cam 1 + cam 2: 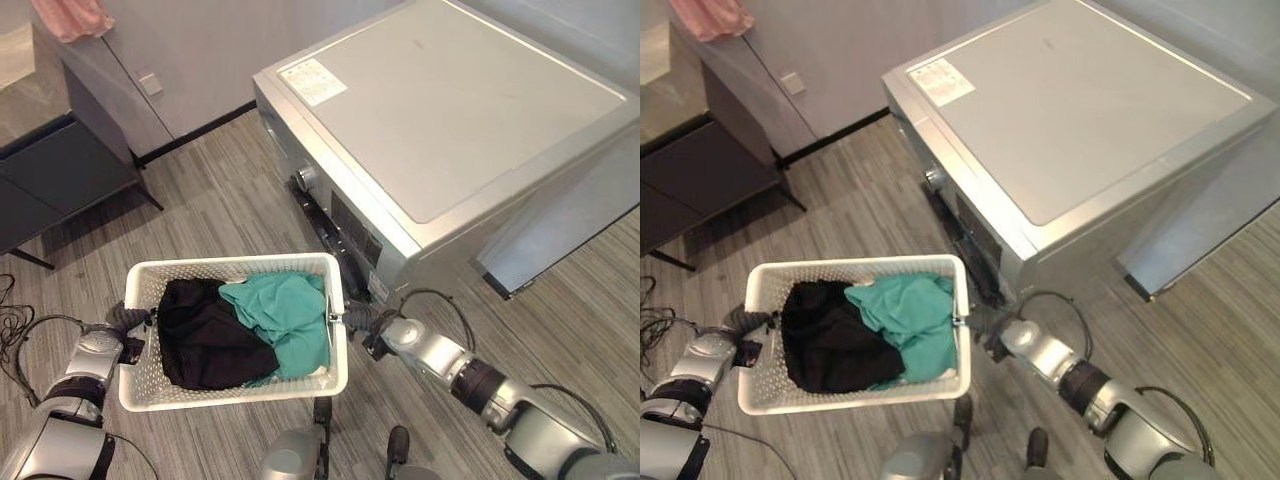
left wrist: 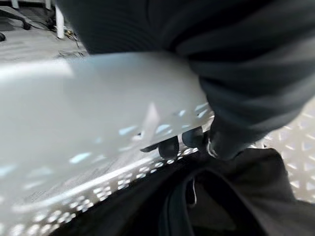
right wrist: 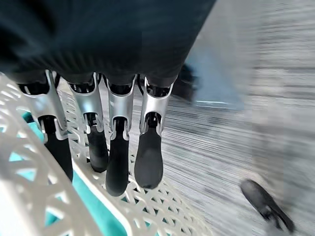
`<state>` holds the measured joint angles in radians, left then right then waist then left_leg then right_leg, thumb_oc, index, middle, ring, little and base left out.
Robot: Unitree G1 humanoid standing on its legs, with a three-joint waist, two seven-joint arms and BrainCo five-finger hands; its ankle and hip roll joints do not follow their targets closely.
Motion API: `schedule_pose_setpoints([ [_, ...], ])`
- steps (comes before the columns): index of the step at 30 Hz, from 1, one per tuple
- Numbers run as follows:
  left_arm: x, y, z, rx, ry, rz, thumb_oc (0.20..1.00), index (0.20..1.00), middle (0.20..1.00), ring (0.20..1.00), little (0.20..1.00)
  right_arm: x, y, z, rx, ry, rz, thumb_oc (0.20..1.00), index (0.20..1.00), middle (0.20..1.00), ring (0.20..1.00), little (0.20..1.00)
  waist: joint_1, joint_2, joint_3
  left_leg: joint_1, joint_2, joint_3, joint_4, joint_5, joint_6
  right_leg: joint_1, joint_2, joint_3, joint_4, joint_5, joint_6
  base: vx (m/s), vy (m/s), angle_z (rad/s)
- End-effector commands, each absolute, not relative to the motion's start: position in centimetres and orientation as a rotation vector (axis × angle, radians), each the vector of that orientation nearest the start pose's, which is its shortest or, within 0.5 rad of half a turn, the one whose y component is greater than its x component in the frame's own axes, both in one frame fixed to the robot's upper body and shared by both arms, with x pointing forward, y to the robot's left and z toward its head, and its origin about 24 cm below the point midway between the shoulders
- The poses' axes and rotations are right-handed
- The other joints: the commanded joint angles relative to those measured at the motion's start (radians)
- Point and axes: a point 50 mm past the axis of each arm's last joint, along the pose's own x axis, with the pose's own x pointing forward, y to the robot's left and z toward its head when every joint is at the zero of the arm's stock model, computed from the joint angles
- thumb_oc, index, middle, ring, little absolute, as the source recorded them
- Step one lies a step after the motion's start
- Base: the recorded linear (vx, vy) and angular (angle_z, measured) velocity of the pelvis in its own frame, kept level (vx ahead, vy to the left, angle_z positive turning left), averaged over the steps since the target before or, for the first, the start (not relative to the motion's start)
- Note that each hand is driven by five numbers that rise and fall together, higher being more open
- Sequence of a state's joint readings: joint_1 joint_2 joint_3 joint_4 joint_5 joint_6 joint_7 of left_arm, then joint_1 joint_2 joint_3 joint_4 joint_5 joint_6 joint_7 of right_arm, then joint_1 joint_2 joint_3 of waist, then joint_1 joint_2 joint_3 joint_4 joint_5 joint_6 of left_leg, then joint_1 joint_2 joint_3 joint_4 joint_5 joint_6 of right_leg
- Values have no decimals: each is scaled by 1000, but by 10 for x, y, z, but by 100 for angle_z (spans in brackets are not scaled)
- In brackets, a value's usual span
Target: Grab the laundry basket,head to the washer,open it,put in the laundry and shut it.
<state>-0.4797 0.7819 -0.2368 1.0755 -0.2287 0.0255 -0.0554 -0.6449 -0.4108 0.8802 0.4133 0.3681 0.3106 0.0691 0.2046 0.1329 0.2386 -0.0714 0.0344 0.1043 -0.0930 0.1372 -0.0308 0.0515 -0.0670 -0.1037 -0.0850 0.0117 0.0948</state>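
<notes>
A: Left first. Left hand (image 1: 128, 318) sits at the left end of the white laundry basket (image 1: 334, 372). In its wrist view dark fingertips (image 2: 170, 146) hook under the rim, curled on it.

B: Basket contents?

A: Black garment (image 1: 205, 335) on the left, teal garment (image 1: 285, 315) on the right, both soft and crumpled. The load looks light and limp, shouldn't shift much.

B: Basket itself?

A: Perforated plastic lattice, rectangular, rounded corners. Probably stiff but a bit flexy and smooth, so I'd hold it by the end rims, as it is now. It's held between both hands, above the striped wood-look floor (image 1: 220, 200).

B: Right side?

A: Right hand (image 1: 362, 322) is at the right end; its fingers (image 3: 147, 157) lie side by side, bent over the lattice wall. The washer (image 1: 450, 110), a boxy grey metal unit, stands just beyond, door not yet opened. Dark cabinet (image 1: 60, 170) at far left.
</notes>
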Motion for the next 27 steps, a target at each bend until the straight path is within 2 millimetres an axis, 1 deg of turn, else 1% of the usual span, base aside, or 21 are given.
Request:
schedule_pose_setpoints([
  [1, 280, 400, 63, 648, 570, 359, 200, 200, 200, 200, 200, 287, 61, 129, -162, -73, 1105, 200, 200, 200, 200, 200, 13, -76, -54, -44, -19, -7, 6, -60, -27, 3, -139, -6, 42, -26, 94, 63, -18, 9],
  [2, 279, 408, 72, 672, 564, 378, 200, 200, 200, 200, 200, 286, 72, 143, -180, -123, 1127, 200, 200, 200, 200, 200, 22, -79, -61, -41, -18, -10, 6, -60, -27, 11, -138, -11, 36, -26, 93, 47, -17, 14],
  [3, 279, 408, 73, 673, 563, 379, 200, 200, 200, 200, 200, 286, 72, 143, -179, -124, 1127, 200, 200, 200, 200, 200, 22, -80, -60, -41, -19, -10, 6, -60, -27, 11, -138, -12, 36, -26, 93, 48, -22, 10],
  [7, 284, 417, 97, 710, 529, 406, 200, 200, 200, 200, 200, 288, 90, 169, -206, -203, 1134, 200, 200, 200, 200, 200, 34, -86, -68, -37, -15, -14, 6, -60, -30, 24, -133, -20, 23, -26, 91, 31, -28, 3],
  [8, 285, 418, 101, 712, 523, 404, 200, 200, 200, 200, 200, 289, 94, 175, -212, -217, 1129, 200, 200, 200, 200, 200, 36, -88, -71, -36, -15, -16, 6, -60, -31, 27, -132, -22, 21, -26, 91, 39, -31, 1],
  [12, 296, 416, 120, 707, 467, 391, 200, 200, 200, 200, 200, 299, 102, 202, -247, -281, 1077, 200, 200, 200, 200, 200, 46, -98, -81, -36, -12, -22, 6, -58, -36, 39, -127, -30, 12, -27, 88, 33, -22, 0],
  [13, 296, 416, 121, 707, 467, 391, 200, 200, 200, 200, 200, 299, 102, 202, -247, -281, 1077, 200, 200, 200, 200, 200, 46, -98, -81, -35, -12, -22, 6, -58, -36, 39, -127, -30, 12, -27, 88, 48, -23, 3],
  [14, 304, 414, 135, 721, 436, 390, 200, 200, 200, 200, 200, 304, 103, 214, -308, -325, 1046, 200, 200, 200, 200, 200, 48, -105, -88, -36, -11, -26, 6, -58, -38, 45, -124, -38, 6, -27, 88, 52, -26, 2],
  [16, 313, 408, 147, 724, 393, 376, 200, 200, 200, 200, 200, 310, 104, 233, -347, -372, 999, 200, 200, 200, 200, 200, 50, -110, -96, -37, -10, -30, 6, -57, -40, 50, -121, -44, 5, -27, 89, 57, -30, 3],
  [18, 322, 401, 157, 718, 357, 360, 200, 200, 200, 200, 200, 319, 102, 248, -352, -394, 931, 200, 200, 200, 200, 200, 50, -118, -101, -36, -10, -32, 6, -58, -41, 52, -120, -47, 10, -30, 91, 55, -23, 11],
  [19, 329, 396, 167, 713, 322, 353, 200, 200, 200, 200, 200, 324, 99, 261, -382, -424, 896, 200, 200, 200, 200, 200, 47, -129, -111, -34, -9, -34, 6, -60, -41, 52, -118, -50, 19, -30, 91, 52, -16, 13],
  [20, 329, 395, 168, 714, 320, 353, 200, 200, 200, 200, 200, 324, 99, 262, -381, -425, 894, 200, 200, 200, 200, 200, 48, -130, -109, -33, -9, -34, 6, -60, -41, 52, -119, -50, 20, -30, 91, 55, -10, 13],
  [21, 334, 391, 171, 710, 304, 335, 200, 200, 200, 200, 200, 331, 93, 269, -389, -426, 853, 200, 200, 200, 200, 200, 45, -135, -113, -32, -9, -36, 6, -61, -41, 52, -117, -50, 23, -31, 92, 45, 3, 8],
  [22, 341, 384, 181, 700, 270, 315, 200, 200, 200, 200, 200, 336, 87, 279, -421, -438, 825, 200, 200, 200, 200, 200, 39, -144, -120, -29, -9, -37, 6, -62, -41, 55, -117, -51, 26, -29, 93, 45, 3, 3],
  [23, 341, 383, 182, 701, 268, 315, 200, 200, 200, 200, 200, 337, 87, 280, -421, -440, 824, 200, 200, 200, 200, 200, 40, -145, -119, -29, -10, -37, 6, -63, -41, 56, -117, -51, 27, -29, 93, 49, 6, 1],
  [25, 346, 379, 193, 702, 242, 304, 200, 200, 200, 200, 200, 344, 75, 297, -467, -461, 788, 200, 200, 200, 200, 200, 27, -159, -126, -24, -9, -36, 6, -64, -42, 58, -117, -53, 26, -25, 96, 46, 5, 0],
  [26, 351, 374, 205, 708, 211, 283, 200, 200, 200, 200, 200, 354, 58, 316, -476, -467, 730, 200, 200, 200, 200, 200, 15, -175, -130, -22, -9, -35, 6, -66, -43, 58, -116, -54, 26, -23, 99, 36, 3, 2],
  [27, 351, 374, 206, 709, 210, 283, 200, 200, 200, 200, 200, 354, 58, 317, -475, -468, 729, 200, 200, 200, 200, 200, 16, -177, -129, -22, -9, -35, 6, -66, -43, 58, -116, -54, 26, -23, 99, 32, 4, 4],
])
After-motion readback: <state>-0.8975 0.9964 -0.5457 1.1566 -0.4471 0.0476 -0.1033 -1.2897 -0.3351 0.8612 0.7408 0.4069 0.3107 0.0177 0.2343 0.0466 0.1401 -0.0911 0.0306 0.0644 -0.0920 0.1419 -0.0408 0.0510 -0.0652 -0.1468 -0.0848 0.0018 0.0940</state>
